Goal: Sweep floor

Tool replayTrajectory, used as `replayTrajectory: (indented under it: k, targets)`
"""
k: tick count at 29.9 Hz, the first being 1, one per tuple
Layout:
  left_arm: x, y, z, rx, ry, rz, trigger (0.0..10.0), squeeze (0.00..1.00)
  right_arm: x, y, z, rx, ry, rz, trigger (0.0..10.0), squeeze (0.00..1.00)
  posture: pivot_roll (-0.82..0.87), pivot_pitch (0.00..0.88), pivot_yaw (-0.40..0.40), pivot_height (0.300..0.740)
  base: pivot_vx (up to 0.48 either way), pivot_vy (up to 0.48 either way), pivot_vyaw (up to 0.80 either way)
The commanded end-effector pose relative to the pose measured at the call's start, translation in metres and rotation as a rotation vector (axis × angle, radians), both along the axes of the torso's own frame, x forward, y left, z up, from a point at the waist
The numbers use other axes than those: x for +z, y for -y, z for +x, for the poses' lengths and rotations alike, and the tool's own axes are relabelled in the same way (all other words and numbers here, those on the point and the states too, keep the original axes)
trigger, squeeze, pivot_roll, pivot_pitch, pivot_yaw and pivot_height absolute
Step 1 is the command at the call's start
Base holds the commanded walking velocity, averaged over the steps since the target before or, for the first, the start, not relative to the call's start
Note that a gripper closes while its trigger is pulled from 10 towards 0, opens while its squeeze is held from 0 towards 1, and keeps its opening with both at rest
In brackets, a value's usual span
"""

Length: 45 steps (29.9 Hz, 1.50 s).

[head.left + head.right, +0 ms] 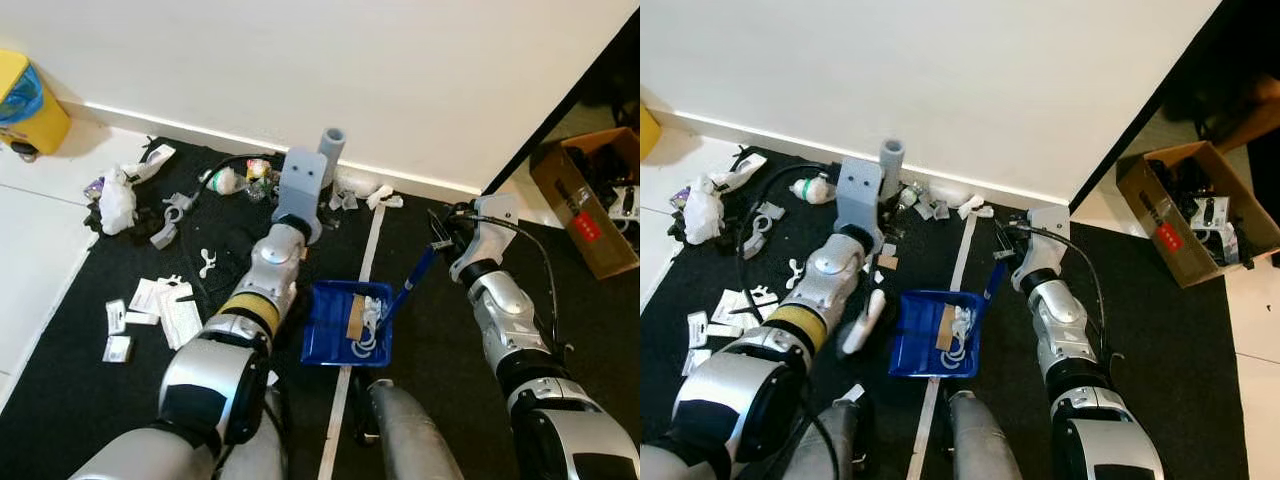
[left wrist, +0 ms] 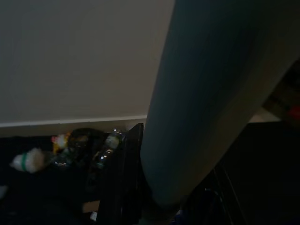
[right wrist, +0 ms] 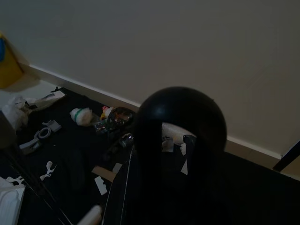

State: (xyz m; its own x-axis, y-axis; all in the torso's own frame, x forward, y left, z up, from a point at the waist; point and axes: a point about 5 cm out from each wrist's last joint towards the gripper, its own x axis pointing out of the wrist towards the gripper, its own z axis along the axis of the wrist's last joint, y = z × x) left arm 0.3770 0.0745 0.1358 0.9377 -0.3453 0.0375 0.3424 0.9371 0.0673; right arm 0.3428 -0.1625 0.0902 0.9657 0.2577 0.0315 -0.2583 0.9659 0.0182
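Head views: the right gripper grips the handle of the blue plastic dustpan, which rests on the black mat beside scattered white paper scraps.

Left wrist view: the left gripper clamps a grey broom pole.

Judged next: sweep the scraps toward the dustpan.
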Motion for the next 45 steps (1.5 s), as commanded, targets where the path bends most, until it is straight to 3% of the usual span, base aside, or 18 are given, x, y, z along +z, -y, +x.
replayTrajectory:
  k: [1, 3, 8, 9, 13, 20, 25, 26, 27, 29, 30, 33, 39, 40, 41, 42, 45]
  targets:
    - [-0.019, 0.019, -0.010, -0.001, -0.129, -0.156, 10.0, 0.00, -0.036, -0.004, -0.017, 0.002, -0.172, 0.034, 10.0, 0.00, -0.07, 0.331, -0.027, 0.740, 0.000, 0.000, 0.00]
    - [-0.019, 0.022, -0.010, 0.005, -0.139, -0.170, 10.0, 0.00, -0.036, -0.004, -0.017, 0.000, -0.174, 0.035, 10.0, 0.00, -0.07, 0.330, -0.026, 0.740, 0.000, 0.000, 0.00]
    - [-0.002, 0.035, -0.002, 0.082, -0.187, -0.375, 10.0, 0.00, -0.038, -0.002, -0.019, -0.012, -0.179, 0.045, 10.0, 0.00, -0.07, 0.330, -0.023, 0.740, 0.000, 0.000, 0.00]
    - [-0.002, 0.035, -0.002, 0.082, -0.187, -0.375, 10.0, 0.00, -0.038, -0.002, -0.019, -0.012, -0.179, 0.045, 10.0, 0.00, -0.07, 0.330, -0.023, 0.740, 0.000, 0.000, 0.00]
    - [0.025, 0.044, 0.008, 0.124, -0.192, -0.564, 10.0, 0.00, -0.037, -0.002, -0.018, -0.015, -0.179, 0.048, 10.0, 0.00, -0.07, 0.326, -0.026, 0.740, 0.000, 0.000, 0.00]
    - [0.049, 0.050, 0.014, 0.097, -0.153, -0.627, 10.0, 0.00, -0.035, -0.002, -0.016, -0.014, -0.176, 0.048, 10.0, 0.00, -0.07, 0.318, -0.025, 0.740, 0.000, 0.000, 0.00]
    - [0.066, 0.044, 0.019, 0.058, -0.059, -0.541, 10.0, 0.00, -0.032, -0.001, -0.013, -0.016, -0.170, 0.047, 10.0, 0.00, -0.06, 0.305, -0.024, 0.740, 0.000, 0.000, 0.00]
    - [0.072, 0.039, 0.020, 0.008, -0.004, -0.461, 10.0, 0.00, -0.031, -0.001, -0.013, -0.016, -0.168, 0.047, 10.0, 0.00, -0.05, 0.295, -0.022, 0.740, 0.000, 0.000, 0.00]
    - [0.072, 0.039, 0.020, 0.008, -0.004, -0.461, 10.0, 0.00, -0.031, -0.001, -0.013, -0.016, -0.168, 0.047, 10.0, 0.00, -0.05, 0.295, -0.022, 0.740, 0.000, 0.000, 0.00]
    - [0.081, 0.027, 0.021, -0.104, 0.072, -0.320, 10.0, 0.00, -0.030, -0.001, -0.011, -0.015, -0.166, 0.049, 10.0, 0.00, -0.04, 0.285, -0.021, 0.740, 0.000, 0.000, 0.00]
    - [0.084, 0.023, 0.021, -0.133, 0.083, -0.292, 10.0, 0.00, -0.030, -0.002, -0.011, -0.015, -0.166, 0.050, 10.0, 0.00, -0.04, 0.281, -0.021, 0.740, 0.000, 0.000, 0.00]
    - [0.094, 0.010, 0.021, -0.187, 0.115, -0.270, 10.0, 0.00, -0.030, -0.003, -0.011, -0.015, -0.166, 0.054, 10.0, 0.00, -0.03, 0.277, -0.021, 0.740, 0.000, 0.000, 0.00]
    - [0.127, -0.033, 0.012, -0.263, 0.170, -0.241, 10.0, 0.00, -0.030, -0.003, -0.010, -0.020, -0.173, 0.067, 10.0, 0.00, 0.00, 0.259, -0.022, 0.740, 0.000, 0.000, 0.00]
    - [0.127, -0.033, 0.012, -0.263, 0.170, -0.241, 10.0, 0.00, -0.030, -0.003, -0.010, -0.020, -0.173, 0.067, 10.0, 0.00, 0.00, 0.259, -0.022, 0.740, 0.000, 0.000, 0.00]
    - [0.130, -0.050, 0.008, -0.260, 0.182, -0.179, 10.0, 0.00, -0.031, -0.004, -0.010, -0.022, -0.177, 0.070, 10.0, 0.00, 0.01, 0.251, -0.022, 0.740, 0.000, 0.000, 0.00]
    - [0.130, -0.050, 0.008, -0.260, 0.182, -0.179, 10.0, 0.00, -0.031, -0.004, -0.010, -0.022, -0.177, 0.070, 10.0, 0.00, 0.01, 0.251, -0.022, 0.740, 0.000, 0.000, 0.00]
    - [0.121, -0.074, 0.006, -0.202, 0.168, -0.057, 10.0, 0.00, -0.032, -0.005, -0.010, -0.021, -0.183, 0.075, 10.0, 0.00, 0.02, 0.243, -0.021, 0.740, 0.000, 0.000, 0.00]
